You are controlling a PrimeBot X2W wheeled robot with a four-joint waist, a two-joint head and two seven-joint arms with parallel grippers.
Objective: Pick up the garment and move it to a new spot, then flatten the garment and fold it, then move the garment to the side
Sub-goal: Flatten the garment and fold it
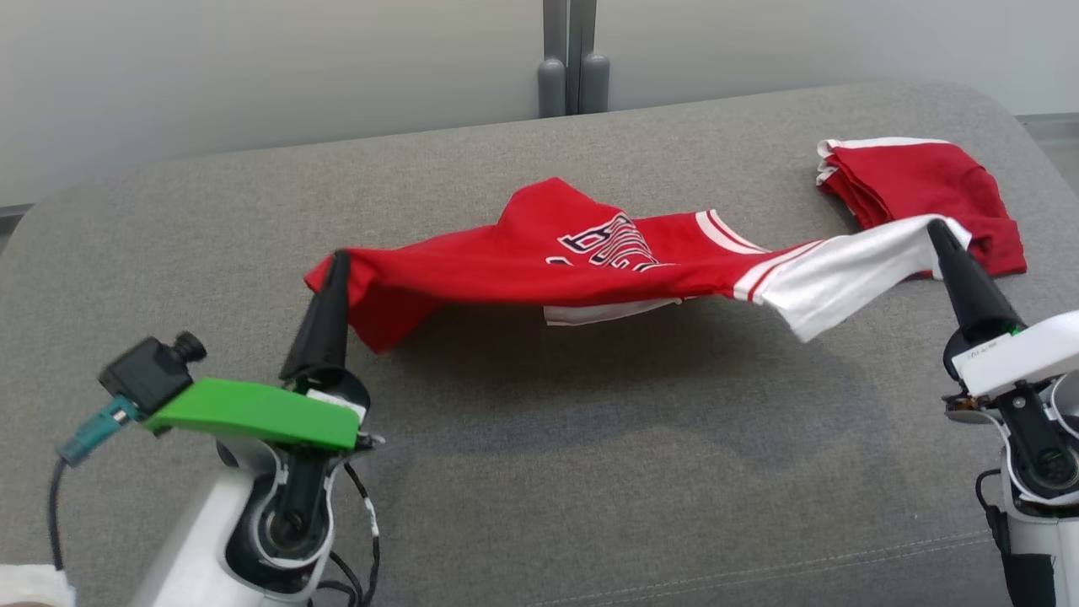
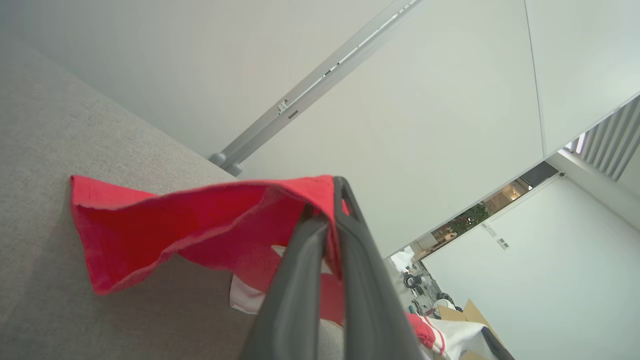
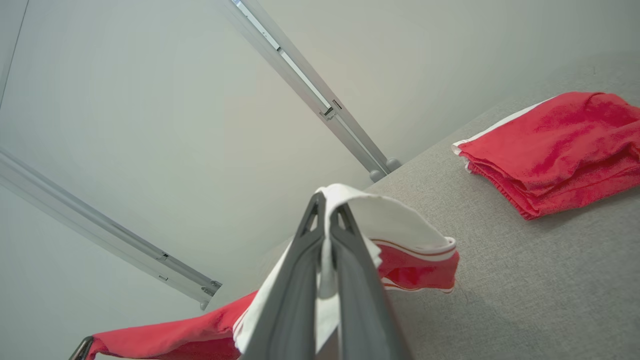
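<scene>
A red and white garment (image 1: 582, 257) with dark lettering hangs stretched above the grey couch seat (image 1: 539, 472), sagging in the middle. My left gripper (image 1: 339, 257) is shut on its red end, which shows bunched at the fingertips in the left wrist view as the garment (image 2: 200, 225) in my left gripper (image 2: 332, 187). My right gripper (image 1: 936, 226) is shut on the white end. In the right wrist view the garment (image 3: 395, 220) drapes over my right gripper (image 3: 327, 197).
A second red garment (image 1: 927, 190), folded with white trim, lies at the back right of the seat, just behind my right gripper; it shows too as the folded garment (image 3: 555, 145). A grey post (image 1: 573, 59) stands behind the couch against the pale wall.
</scene>
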